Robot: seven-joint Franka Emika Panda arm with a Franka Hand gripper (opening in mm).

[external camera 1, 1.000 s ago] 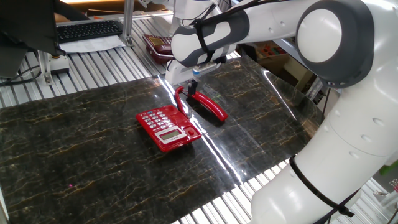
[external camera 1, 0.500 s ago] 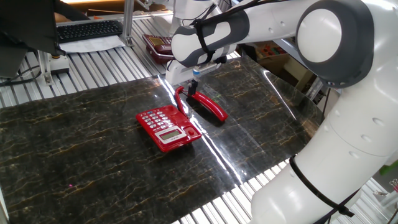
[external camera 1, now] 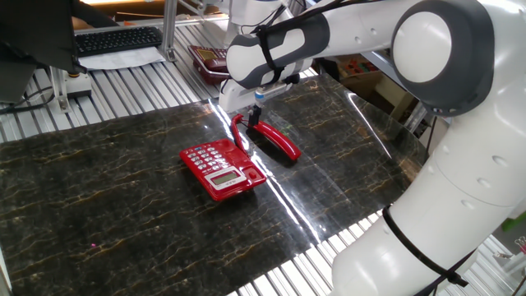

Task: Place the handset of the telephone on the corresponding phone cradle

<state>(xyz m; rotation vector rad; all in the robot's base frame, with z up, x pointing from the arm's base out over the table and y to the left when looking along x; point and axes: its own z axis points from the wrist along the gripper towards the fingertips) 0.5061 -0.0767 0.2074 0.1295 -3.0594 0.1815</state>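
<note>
The bright red telephone (external camera 1: 220, 169), with white-grey keys and a small grey display, lies on the dark marble table (external camera 1: 107, 189). Its cradle (external camera 1: 250, 168) is the strip along its right side and holds nothing. The red handset (external camera 1: 277, 142) lies flat on the table just right of the phone. Its red cord (external camera 1: 237, 131) loops back to the base. My gripper (external camera 1: 256, 115) hangs over the handset's far end, well above it. The dark fingers show below the white wrist, and the jaw is shut.
A dark maroon object (external camera 1: 209, 59) sits at the back behind the arm. A black keyboard (external camera 1: 115, 38) lies at the back left. Metal slats (external camera 1: 123, 90) border the table. My large white arm (external camera 1: 444, 164) fills the right side.
</note>
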